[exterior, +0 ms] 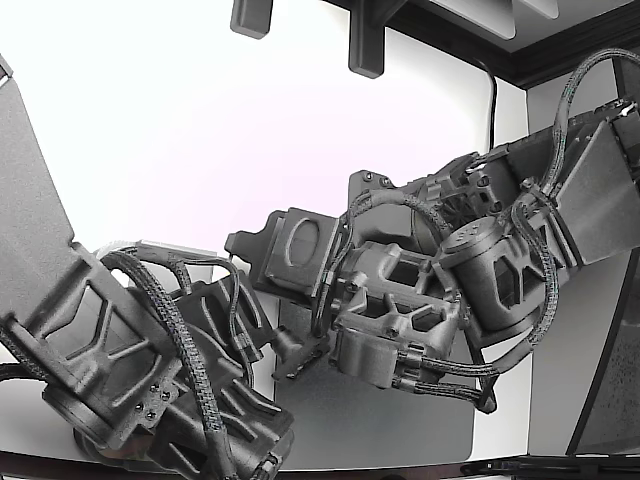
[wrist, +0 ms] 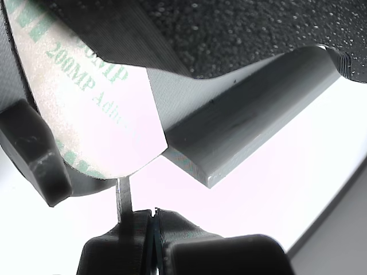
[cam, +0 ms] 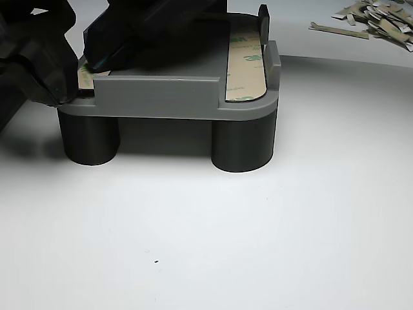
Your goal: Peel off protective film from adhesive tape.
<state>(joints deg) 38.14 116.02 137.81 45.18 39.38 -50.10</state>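
A grey fixture (cam: pixel 161 97) on round feet carries adhesive tape strips covered with pale protective film printed in green. One strip (cam: pixel 246 64) lies along its right side in the other view. My gripper (wrist: pixel 153 229) is at the film on the other strip (wrist: pixel 97 114), at the fixture's corner (cam: pixel 80 76). Its jaws are shut together, and a thin grey blade-like tip (wrist: pixel 123 197) rises from them to the film's rounded edge. I cannot tell whether any film is pinched. In the exterior view the gripper (exterior: pixel 300 352) is mostly hidden among the arms.
A heap of peeled film strips (cam: pixel 377 18) lies at the far right in the other view. A second dark arm (exterior: pixel 130 370) fills the exterior view's lower left, close to my arm (exterior: pixel 470 270). A grey mat (exterior: pixel 400 420) lies under both.
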